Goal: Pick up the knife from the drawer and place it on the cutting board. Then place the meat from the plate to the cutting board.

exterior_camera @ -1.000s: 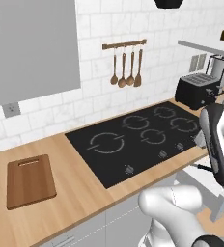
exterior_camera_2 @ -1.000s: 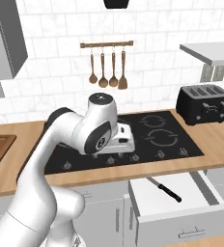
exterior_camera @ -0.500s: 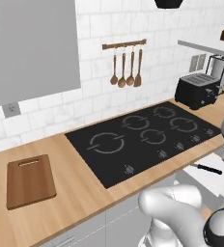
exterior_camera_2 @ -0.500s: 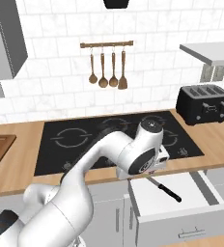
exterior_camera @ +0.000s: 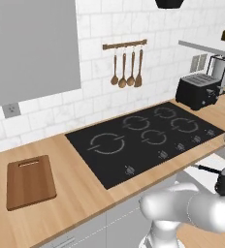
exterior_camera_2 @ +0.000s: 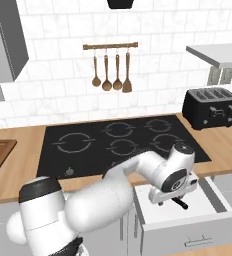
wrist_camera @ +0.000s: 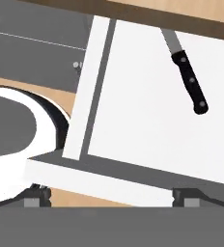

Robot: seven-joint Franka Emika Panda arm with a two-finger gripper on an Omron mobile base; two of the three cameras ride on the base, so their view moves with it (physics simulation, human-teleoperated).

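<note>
My gripper (exterior_camera_2: 174, 199) hangs over the open, white-lined shallow drawer (wrist_camera: 147, 116) with its jaws spread wide, holding nothing. The slim black-handled knife with a grey steel blade (wrist_camera: 189, 82) lies flat on the drawer floor. The rectangular brown wooden cutting board (exterior_camera: 29, 180) rests on the wooden counter (exterior_camera: 80, 198), far left of the black cooktop (exterior_camera: 143, 140).

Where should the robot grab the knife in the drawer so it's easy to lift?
Probably by the black handle of the knife, coming straight down from above. It lies flat on the white floor of the open drawer, with free space on both sides of the handle for the open gripper's fingers.
</note>
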